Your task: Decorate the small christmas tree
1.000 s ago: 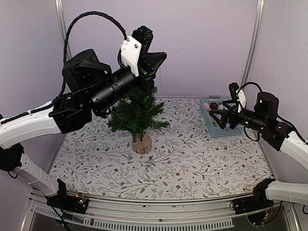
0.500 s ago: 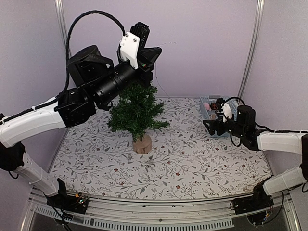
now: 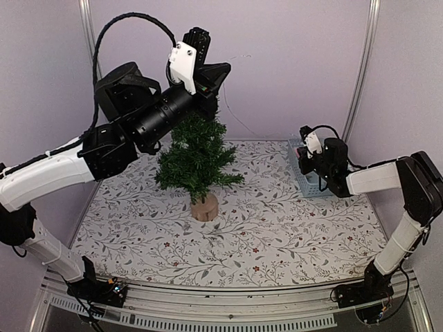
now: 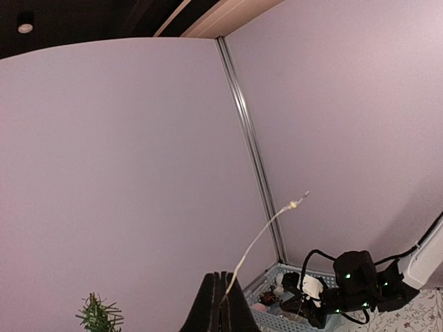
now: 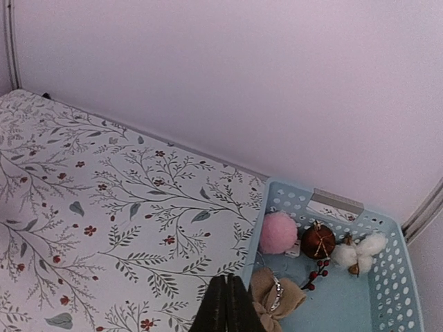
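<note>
The small christmas tree [image 3: 197,155] stands about halfway between the near and far edges of the table [image 3: 277,242], a little left of the middle. It rests on its pale wooden stump [image 3: 204,207]. Its long axis is vertical and the top points straight up. In the top view the tip is hidden behind the left arm [image 3: 138,128]. The left wrist view shows only a bit of green bristle at its lower left edge.

At the far right corner of the table sits a pale blue basket [image 5: 396,277] with holes in its walls. In the top view the right arm [image 3: 367,176] covers most of it. The right wrist view looks inside and shows a pink pompom [image 5: 278,233], a dark red ball [image 5: 318,241], a white fluffy ornament [image 5: 360,250], a sprig of red berries [image 5: 317,271] and a brown fabric bow [image 5: 277,290]. The right end effector [image 5: 225,280] is at the basket's rim on the side facing the tree, its fingers pressed together, just beside the bow. I cannot tell if it touches the bow. A small grey tag [image 5: 336,200] is on the far rim, and I cannot read anything on it.

High above the tree, the left end effector [image 4: 221,277] is pressed together and pinches a thin pale strand [image 4: 267,224], which curves up in front of the back wall. Only the left wrist view shows this pinch clearly.
</note>
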